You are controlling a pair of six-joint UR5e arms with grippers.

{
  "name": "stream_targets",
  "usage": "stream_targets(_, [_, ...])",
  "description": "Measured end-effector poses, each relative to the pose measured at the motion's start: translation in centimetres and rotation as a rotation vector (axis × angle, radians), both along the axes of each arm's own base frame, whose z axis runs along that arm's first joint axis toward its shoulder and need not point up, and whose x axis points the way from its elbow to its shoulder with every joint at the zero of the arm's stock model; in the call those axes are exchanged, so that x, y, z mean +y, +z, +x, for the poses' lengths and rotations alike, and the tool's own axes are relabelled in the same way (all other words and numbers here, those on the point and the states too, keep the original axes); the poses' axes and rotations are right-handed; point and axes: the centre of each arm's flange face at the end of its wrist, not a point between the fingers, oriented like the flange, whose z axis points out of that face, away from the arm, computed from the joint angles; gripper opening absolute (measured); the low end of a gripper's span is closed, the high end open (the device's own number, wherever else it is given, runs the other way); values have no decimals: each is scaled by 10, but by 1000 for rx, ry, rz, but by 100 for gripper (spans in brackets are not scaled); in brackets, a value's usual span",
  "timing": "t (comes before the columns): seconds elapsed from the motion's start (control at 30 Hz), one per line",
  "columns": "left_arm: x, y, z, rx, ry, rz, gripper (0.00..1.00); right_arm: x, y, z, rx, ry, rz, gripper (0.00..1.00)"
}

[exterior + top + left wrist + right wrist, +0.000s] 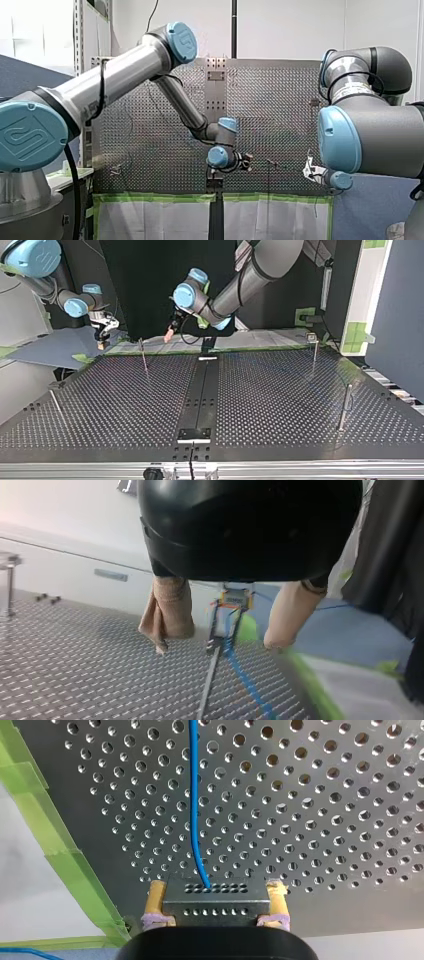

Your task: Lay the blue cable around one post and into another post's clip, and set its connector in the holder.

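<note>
- Our right hand [215, 887] is clamped on the connector [215, 906], with a yellow pad on each short side. In the top view it hangs at the far left edge of the counter [280, 405].
- The blue cable [194, 795] leaves the connector's face and runs ahead over the perforated plate with one gentle bend. It looks slack.
- Our left hand [218, 645] is open and empty. In the top view it hangs just right of a thin post [143, 356] at the far edge. In the left wrist view the cable lies on the plate ahead of the beige fingers [167, 612].
- We judge the step in hand to be routing: the cable is not yet seen around any post or in a clip, and the connector is not in its holder.
- To do it well:
  - We carry the connector level and low, so the cable trails without twisting.
  - We close the left hand on the cable only lightly, as a guide.
  - We sweep wide round the post and avoid sharp pulls.
</note>
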Motion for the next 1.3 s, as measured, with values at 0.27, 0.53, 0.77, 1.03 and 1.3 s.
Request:
stream_targets(0.27, [20,28,-6,-27,67,-8,100,0,-1,1,-2,1,-3,2])
stream_targets(0.53, [55,53,-3,-33,165,-16,100,-1,-1,2,-16,5,-6,2])
stream_targets(0.77, [91,73,10,-15,195,-71,100,0,-1,6,-28,12,-6,2])
stream_targets(1.03, [130,92,11,14,228,-93,100,0,-1,10,-45,15,-7,2])
stream_targets(1.3, [148,109,-12,24,235,-85,100,1,-2,14,-46,21,-6,2])
